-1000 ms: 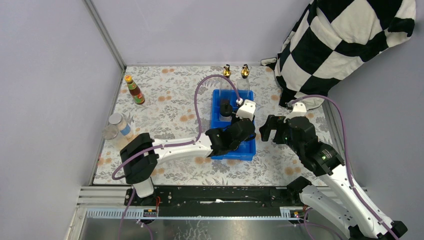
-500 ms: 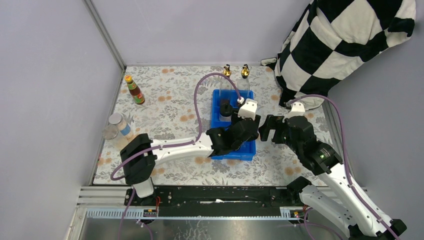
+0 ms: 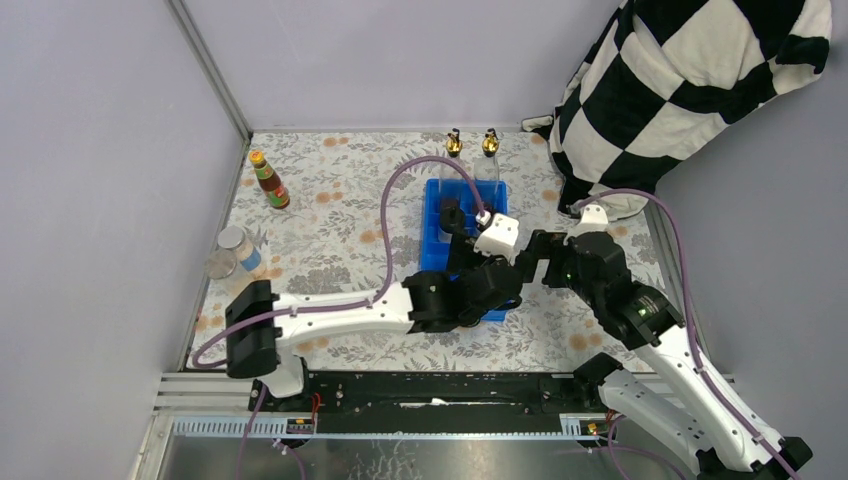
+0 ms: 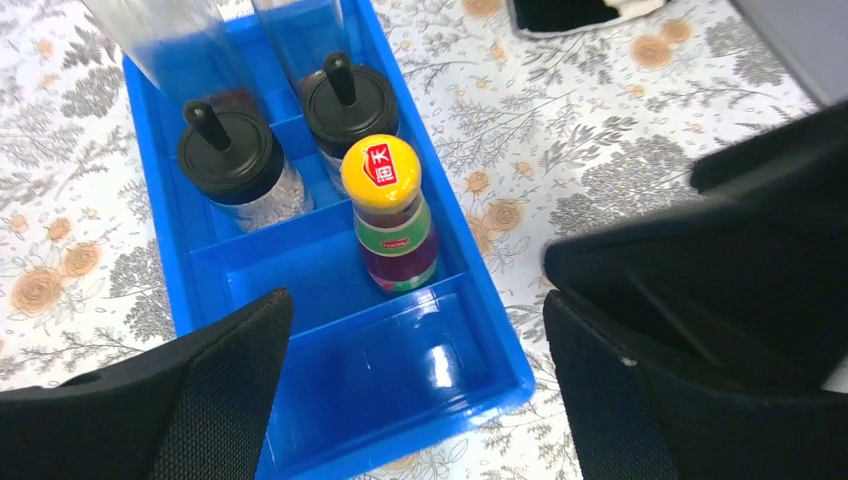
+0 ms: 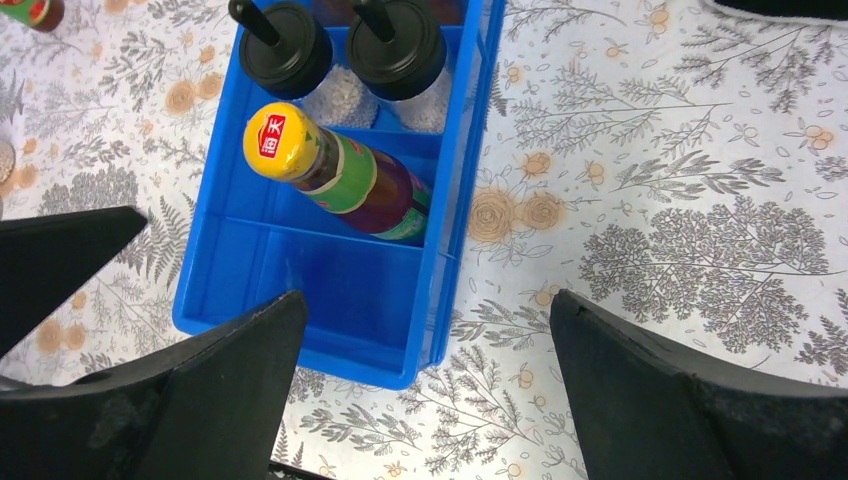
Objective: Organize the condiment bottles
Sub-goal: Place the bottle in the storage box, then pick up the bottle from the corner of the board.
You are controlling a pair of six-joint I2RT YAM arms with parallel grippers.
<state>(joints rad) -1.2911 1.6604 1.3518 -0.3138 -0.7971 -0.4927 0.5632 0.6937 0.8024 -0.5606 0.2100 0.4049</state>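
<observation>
The left gripper (image 4: pixel 415 300) hangs over the near end of the blue tray (image 4: pixel 300 280), its jaws spread wide and holding nothing. The yellow-capped sauce bottle (image 4: pixel 390 215) stands free in the tray's middle section by the right wall, just beyond the fingertips. Two black-capped bottles (image 4: pixel 228 155) stand directly behind it. The right gripper (image 5: pixel 425 300), likewise wide open and empty, hovers just beside the tray's right wall.

Lab test cell, grey panel walls (image 3: pixel 90 150), aluminium rail (image 3: pixel 185 388)

White-and-black arms (image 3: pixel 340 308), purple cables (image 3: pixel 384 225)
</observation>
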